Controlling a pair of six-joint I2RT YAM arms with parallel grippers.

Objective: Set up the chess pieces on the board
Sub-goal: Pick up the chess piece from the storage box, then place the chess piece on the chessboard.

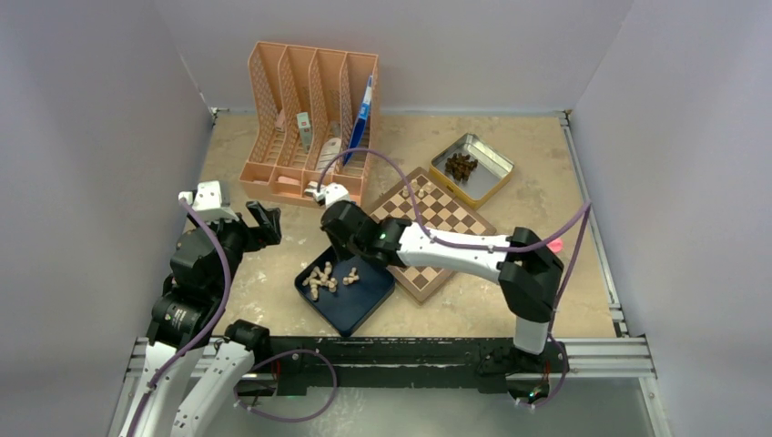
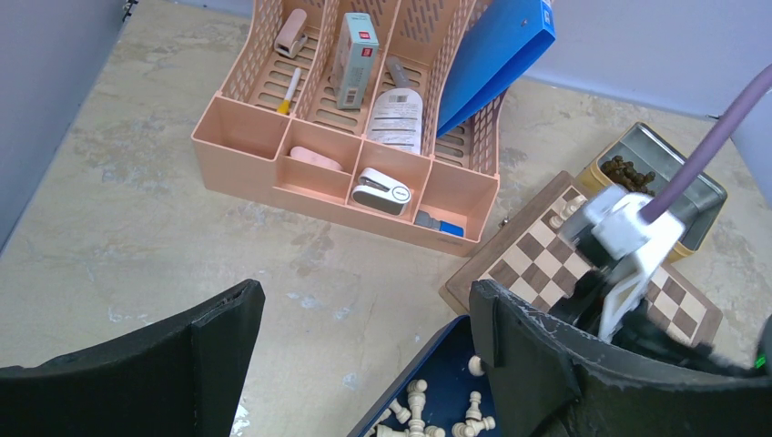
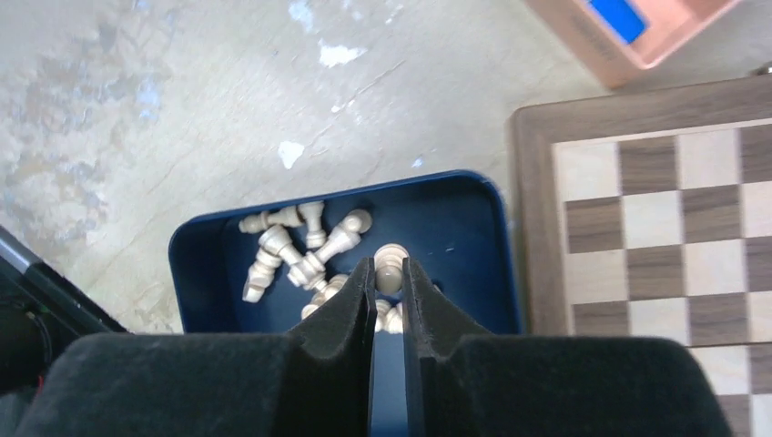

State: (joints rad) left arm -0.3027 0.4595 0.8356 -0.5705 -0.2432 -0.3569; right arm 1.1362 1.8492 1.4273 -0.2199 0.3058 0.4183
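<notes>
The right gripper [image 3: 389, 276], fingers pinched narrow, clasps one pale beige wooden chess piece [image 3: 390, 259] over the dark blue square tray [image 3: 455, 218]. The other pale pieces [image 3: 291, 246] lie toppled in the tray. The checked wooden chessboard [image 3: 674, 218] sits just beside the tray. The left gripper [image 2: 360, 319] hangs wide open, left of the tray.

Pale chess pieces [image 1: 326, 276] jumbled in a dark blue tray [image 1: 361, 308], checked board [image 1: 439, 229] just beside it
Small beige wooden figures, mostly toppled and lying across one another toward the tray's left half; one piece [image 3: 390, 264] upright, pinched at the fingertips of the right gripper [image 3: 388, 275]. Flat square board of light tan and dark brown checks with a wooden rim, turned corner-on, most squares bare, a few pale figures standing at its far corner
</notes>
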